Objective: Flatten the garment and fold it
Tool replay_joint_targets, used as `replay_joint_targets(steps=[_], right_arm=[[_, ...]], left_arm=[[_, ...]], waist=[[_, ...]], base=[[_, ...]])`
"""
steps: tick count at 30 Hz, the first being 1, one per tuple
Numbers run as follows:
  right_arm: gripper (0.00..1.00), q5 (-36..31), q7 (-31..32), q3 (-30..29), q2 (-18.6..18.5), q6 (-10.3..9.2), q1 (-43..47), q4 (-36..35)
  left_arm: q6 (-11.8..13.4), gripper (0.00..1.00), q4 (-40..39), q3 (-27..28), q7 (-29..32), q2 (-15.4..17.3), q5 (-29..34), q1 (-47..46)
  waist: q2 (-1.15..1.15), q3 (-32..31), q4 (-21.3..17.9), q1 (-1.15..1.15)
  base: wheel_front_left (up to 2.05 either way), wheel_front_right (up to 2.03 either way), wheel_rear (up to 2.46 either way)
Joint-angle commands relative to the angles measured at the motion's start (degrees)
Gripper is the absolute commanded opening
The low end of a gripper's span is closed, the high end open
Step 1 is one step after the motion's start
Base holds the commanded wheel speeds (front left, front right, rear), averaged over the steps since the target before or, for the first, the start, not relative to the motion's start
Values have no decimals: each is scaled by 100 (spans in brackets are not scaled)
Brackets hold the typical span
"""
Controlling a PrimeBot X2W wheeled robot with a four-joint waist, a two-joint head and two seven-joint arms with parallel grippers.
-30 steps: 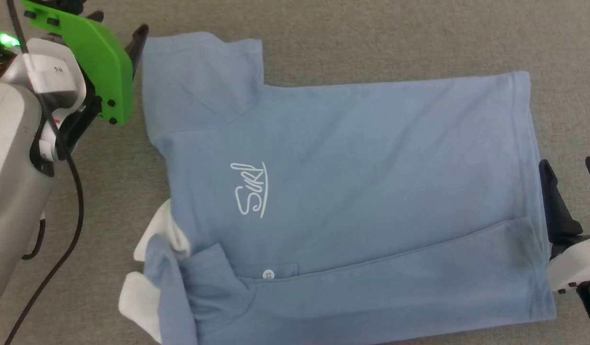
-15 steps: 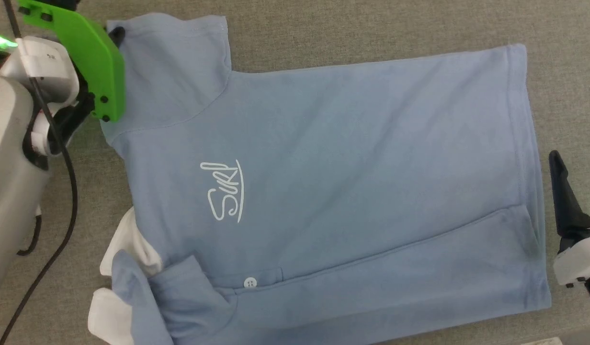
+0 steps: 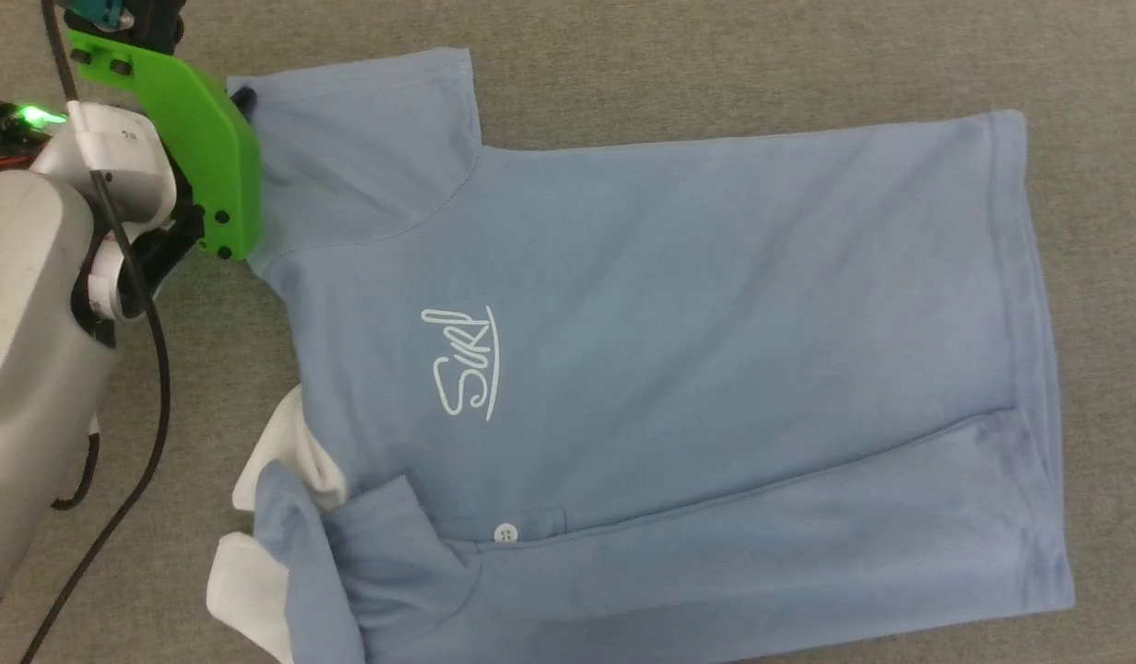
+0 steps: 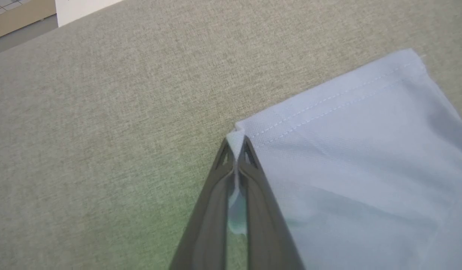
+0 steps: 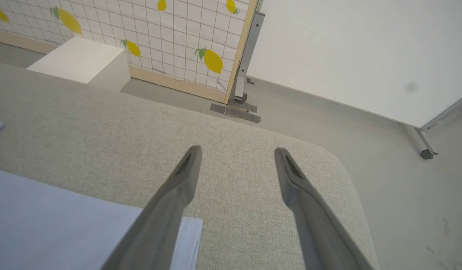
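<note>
Left claw is pinched shut on the hem corner of the sleeve of the garment, which lies chest-up across the middle of the head frame, collar bunched at lower left. I'd draw that corner outward, low and slow, so the sleeve flattens without dragging the body. Its arm sits at upper left, fingers angled down. Right claw hangs wide, holding nothing.
</note>
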Motion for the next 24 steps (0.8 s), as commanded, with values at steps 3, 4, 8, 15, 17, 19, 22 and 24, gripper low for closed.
replay_joint_targets(steps=[3, 4, 8, 15, 17, 19, 22, 24], right_arm=[[100, 289, 725, 135, 0, -9, -577, 589], [100, 340, 946, 170, 2, -9, -687, 751], [100, 380, 1884, 180, 67, -9, -936, 1439], [100, 327, 2561, 79, 256, -9, -746, 1949], [100, 335, 2607, 60, 344, -9, -645, 2033], [100, 285, 2583, 94, 378, -9, -552, 2127], [83, 277, 2429, 139, 456, -9, -497, 2285], [17, 266, 2314, 180, 463, -9, -504, 2367]], left_arm=[[31, 0, -39, -39, 7, -68, -1, -1], [31, 0, -47, -50, 8, -81, 6, -16], [38, 0, -59, -92, 4, -165, 20, -86], [31, 0, -20, -151, 5, -283, 17, -178], [29, 0, -10, -161, 12, -297, 18, -208], [27, 0, -4, -168, 16, -306, 19, -237], [23, 0, 13, -176, 9, -327, 21, -283], [14, 0, 28, -181, -5, -339, 20, -307]], waist=[[0, 99, 161, 0], [0, 121, 190, 0], [0, 220, 326, 0], [0, 342, 502, 0], [0, 373, 526, 0], [0, 404, 543, 0], [0, 447, 563, 0], [0, 464, 568, 0]], base=[[0, 0, 0], [0, 0, 0], [0, 0, 0], [0, 0, 0], [0, 0, 0], [0, 0, 0], [0, 0, 0], [0, 0, 0]])
